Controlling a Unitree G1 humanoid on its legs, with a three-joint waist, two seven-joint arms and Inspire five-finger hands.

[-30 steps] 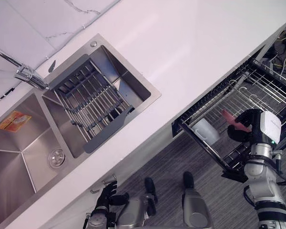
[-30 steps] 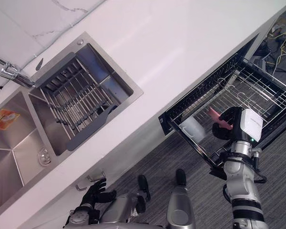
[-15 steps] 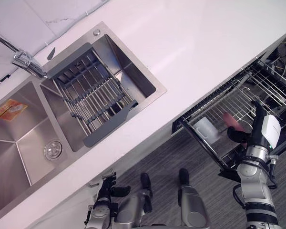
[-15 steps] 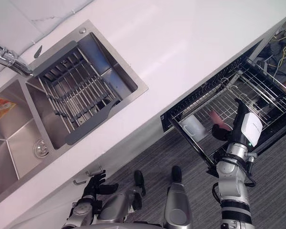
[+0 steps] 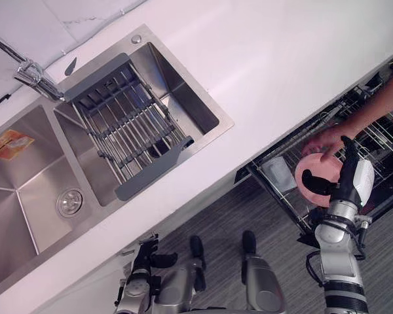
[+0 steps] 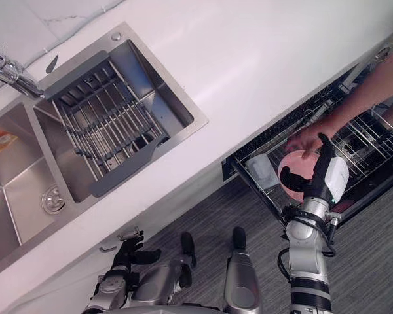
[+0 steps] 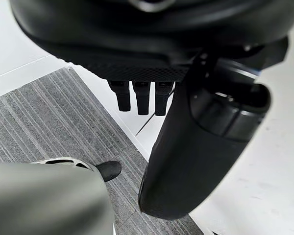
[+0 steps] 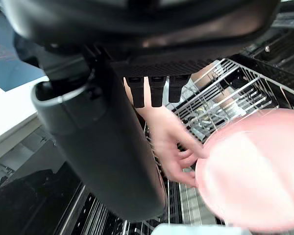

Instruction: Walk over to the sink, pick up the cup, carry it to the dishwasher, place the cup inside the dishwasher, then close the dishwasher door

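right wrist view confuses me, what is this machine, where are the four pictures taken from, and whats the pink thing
This is a humanoid robot standing at a kitchen counter. Two pictures come from cameras in its head, looking down. The other two come from cameras on its wrists, so each hand's dark bulk looms close. On the left is a steel sink with a drying rack in it. On the right a dishwasher rack is pulled out, with a pale cup in it. The right hand hovers over that rack with straight fingers, holding nothing. The pink round dish appears to be held by a person's hand reaching in, not by the robot. The left hand hangs low, open.
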